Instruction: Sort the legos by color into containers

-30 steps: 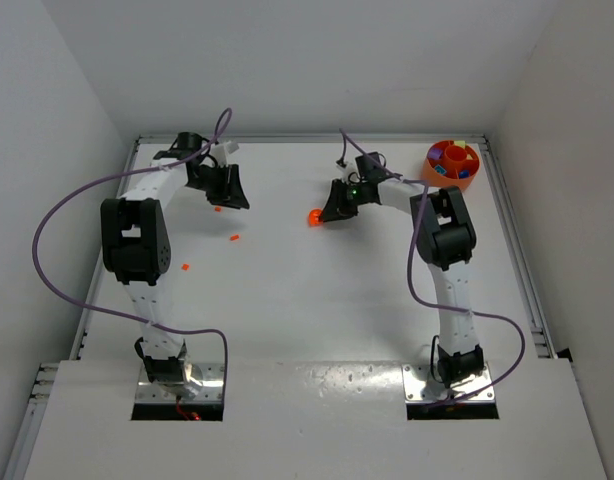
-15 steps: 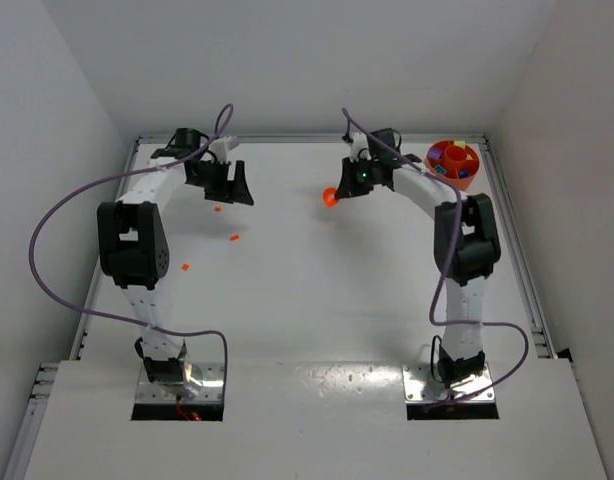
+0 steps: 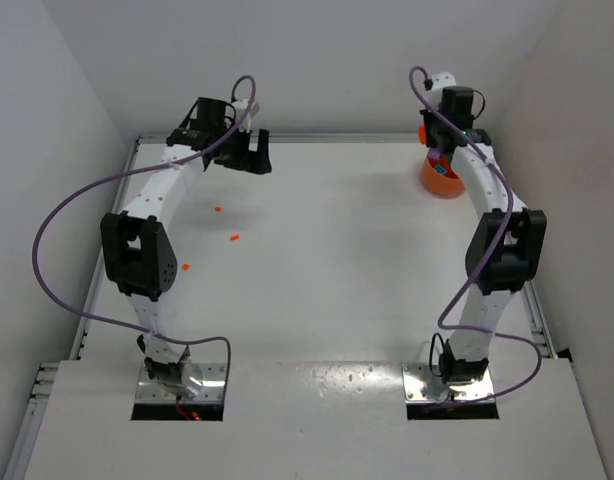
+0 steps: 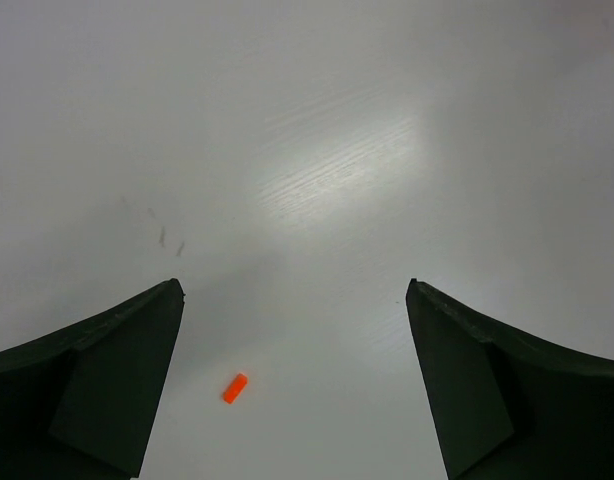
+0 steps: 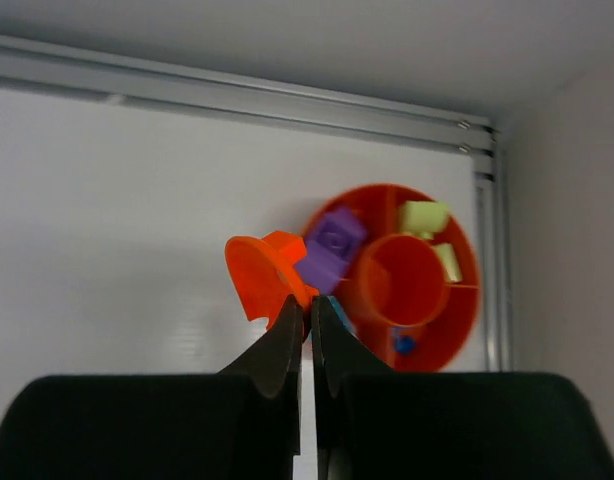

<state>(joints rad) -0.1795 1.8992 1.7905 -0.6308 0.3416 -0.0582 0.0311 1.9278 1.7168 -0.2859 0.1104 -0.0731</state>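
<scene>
Right wrist view: my right hand (image 5: 309, 325) is pinched fully together on a small orange lego piece. The piece hangs tilted just left of my fingertips. The divided orange bowl (image 5: 437, 350) lies directly ahead and slightly right of this hand, near the far rail of the bench (image 5: 117, 200). Purple pieces (image 5: 332, 250), pale yellow-green ones (image 5: 424, 215) and a blue one (image 5: 404, 343) sit in its sections. I cannot tell whether piece and bowl touch. Judgement: the step is delivering the held piece to the bowl. I should centre the piece over the matching section, then open my fingers low and slowly so nothing bounces out. My left hand (image 4: 293, 290) is spread wide, holding nothing, and one orange-red brick (image 4: 234, 387) lies on the bench between its fingers.
</scene>
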